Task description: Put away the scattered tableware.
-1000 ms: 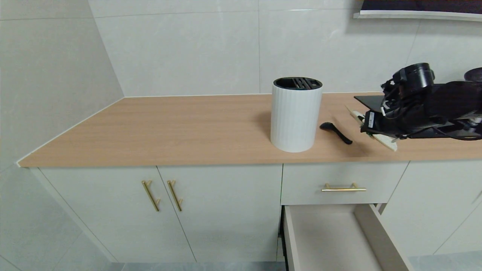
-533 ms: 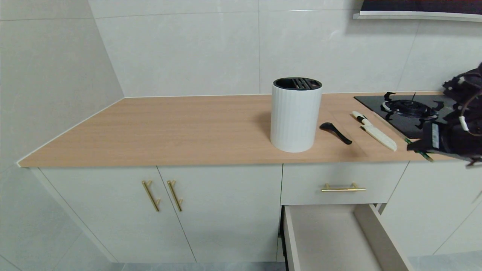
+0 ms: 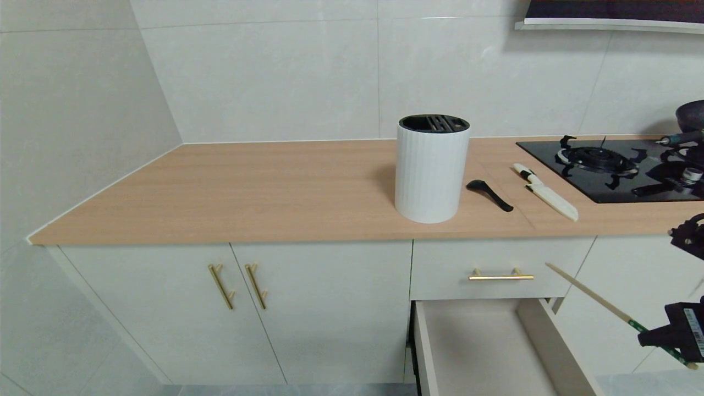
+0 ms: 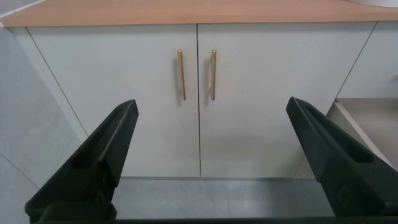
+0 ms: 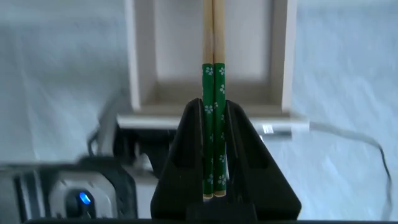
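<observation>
A pair of wooden chopsticks point(image 3: 591, 295) with green flowered ends point(image 5: 211, 93) is clamped in my right gripper point(image 3: 655, 335), low at the right, in front of the cabinets. Their tips point toward the open drawer point(image 3: 426, 352), whose pale walls point(image 5: 134, 62) lie beyond the right gripper point(image 5: 211, 134). On the wooden counter point(image 3: 247, 187) stands a white ribbed cutlery holder point(image 3: 432, 170) with a black slotted top. Right of it lie a black spoon point(image 3: 489, 194) and a white-bladed knife point(image 3: 545, 192). My left gripper point(image 4: 211, 155) is open, low before the cabinet doors.
A black gas hob point(image 3: 610, 170) fills the counter's right end, with a dark pan point(image 3: 690, 114) at the edge. Two cabinet doors with gold handles point(image 3: 236, 286) point(image 4: 196, 74) sit left of the drawer. A shut drawer with a gold handle point(image 3: 500, 275) is above the open one.
My right arm has moved from over the counter beside the knife, out to the right past the counter edge, carrying the chopsticks. The hob is uncovered now.
</observation>
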Available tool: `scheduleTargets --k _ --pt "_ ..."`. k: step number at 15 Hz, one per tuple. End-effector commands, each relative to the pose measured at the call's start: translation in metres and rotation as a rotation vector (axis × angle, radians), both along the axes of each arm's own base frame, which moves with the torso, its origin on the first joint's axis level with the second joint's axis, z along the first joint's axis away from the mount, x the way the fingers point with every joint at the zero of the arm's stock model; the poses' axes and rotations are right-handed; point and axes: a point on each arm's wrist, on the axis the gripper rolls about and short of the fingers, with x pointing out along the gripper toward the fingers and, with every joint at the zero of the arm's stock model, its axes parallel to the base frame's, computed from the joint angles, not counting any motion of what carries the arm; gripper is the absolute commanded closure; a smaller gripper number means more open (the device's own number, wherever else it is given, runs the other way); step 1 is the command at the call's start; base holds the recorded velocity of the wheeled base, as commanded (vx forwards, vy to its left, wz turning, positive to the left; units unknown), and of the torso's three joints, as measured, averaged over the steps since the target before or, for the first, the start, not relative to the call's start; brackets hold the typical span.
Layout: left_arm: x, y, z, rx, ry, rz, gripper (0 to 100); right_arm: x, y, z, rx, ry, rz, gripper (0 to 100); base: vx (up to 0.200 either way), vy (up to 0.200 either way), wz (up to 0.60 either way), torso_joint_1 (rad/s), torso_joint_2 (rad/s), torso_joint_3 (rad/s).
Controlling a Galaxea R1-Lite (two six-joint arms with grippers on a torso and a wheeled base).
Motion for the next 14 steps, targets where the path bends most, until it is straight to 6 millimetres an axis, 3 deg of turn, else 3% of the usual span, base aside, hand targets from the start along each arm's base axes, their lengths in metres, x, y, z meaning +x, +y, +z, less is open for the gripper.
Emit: scheduleTargets --k 1,5,7,11,14 --pt "0.000 0.000 0.000 0.000 0.000 0.001 0 0.011 0.003 -0.019 -0.029 0.109 0.004 100 0.000 0.000 0.00 0.000 0.00 0.000" --pt "0.000 0.000 0.000 0.000 0.000 0.001 0 0.020 0.010 -0.038 -0.051 0.208 0.027 100 0.000 0.000 0.00 0.000 0.00 0.000" --pt "0.000 0.000 0.000 0.000 0.000 0.001 0 0.023 0.024 -0.048 -0.067 0.255 0.078 100 0.000 0.000 0.00 0.000 0.00 0.000" --pt "0.000 0.000 0.000 0.000 0.000 0.001 0 0.028 0.043 -0.065 -0.048 0.255 0.084 100 0.000 0.000 0.00 0.000 0.00 0.000" --pt "0.000 0.000 0.000 0.000 0.000 0.001 0 0.030 0.046 -0.071 -0.041 0.236 0.094 100 0.000 0.000 0.00 -0.111 0.31 0.194"
